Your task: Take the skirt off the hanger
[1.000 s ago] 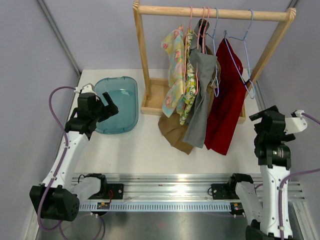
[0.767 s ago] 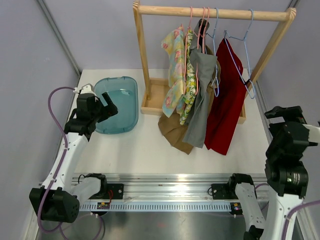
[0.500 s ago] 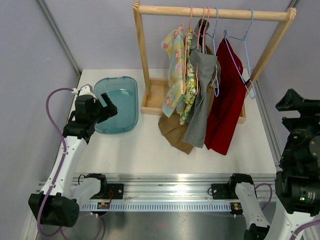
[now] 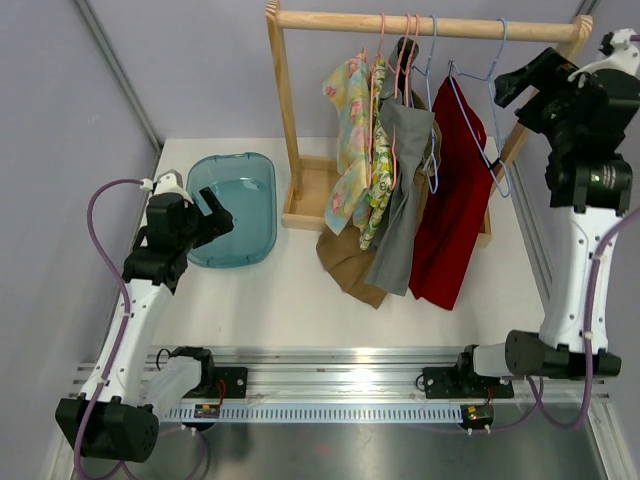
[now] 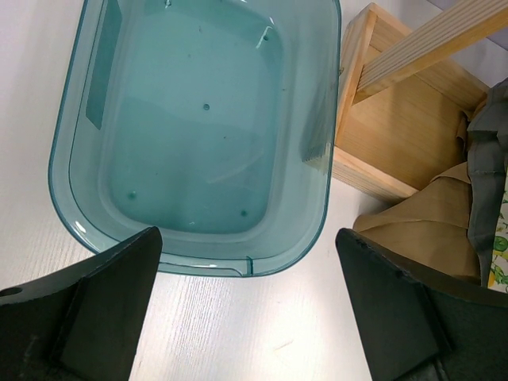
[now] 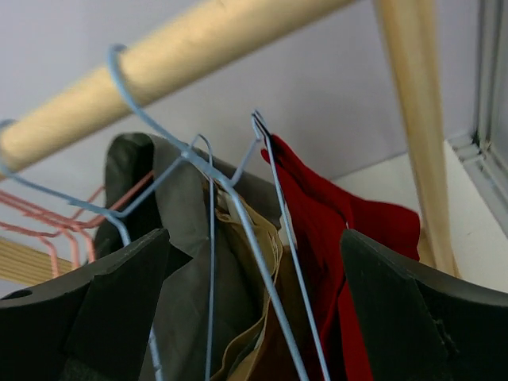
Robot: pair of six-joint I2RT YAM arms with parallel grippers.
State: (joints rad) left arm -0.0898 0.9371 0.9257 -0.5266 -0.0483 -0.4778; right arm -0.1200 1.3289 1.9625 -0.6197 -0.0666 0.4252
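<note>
The skirt (image 4: 450,215), which I take to be the red garment, though the tan one beside it could be meant, hangs from a pale blue wire hanger (image 4: 478,110). This is hooked over the wooden rail (image 4: 420,25) toward the far right corner of the table (image 4: 280,300). Its hem drops low in front of the rack's wooden base (image 4: 305,195); whether it touches the table I cannot tell.

Nothing of the task looks done: the cloth sits fully on the wire and no arm touches it. What is left, by my reading, is the whole of it, namely closing in, gripping the cloth and drawing it off the hanger.

The right fingers (image 4: 515,80) are held high beside the rail's right end, apart and empty, aimed at the hanger. To the skirt's left hang a grey garment (image 4: 405,190), the tan one (image 4: 345,260) and a floral one (image 4: 352,140). Near the left edge, the left fingers (image 4: 218,215) are spread wide and empty over a teal tub (image 4: 272,215).

The right wrist view shows what the top view does not: the red cloth (image 6: 333,230) bunched at the wire's upper corner, with tan fabric (image 6: 258,254) just beside it. The left wrist view shows the tub (image 5: 63,182) holding nothing. Only the top view shows both arms and the skirt's full length.
</note>
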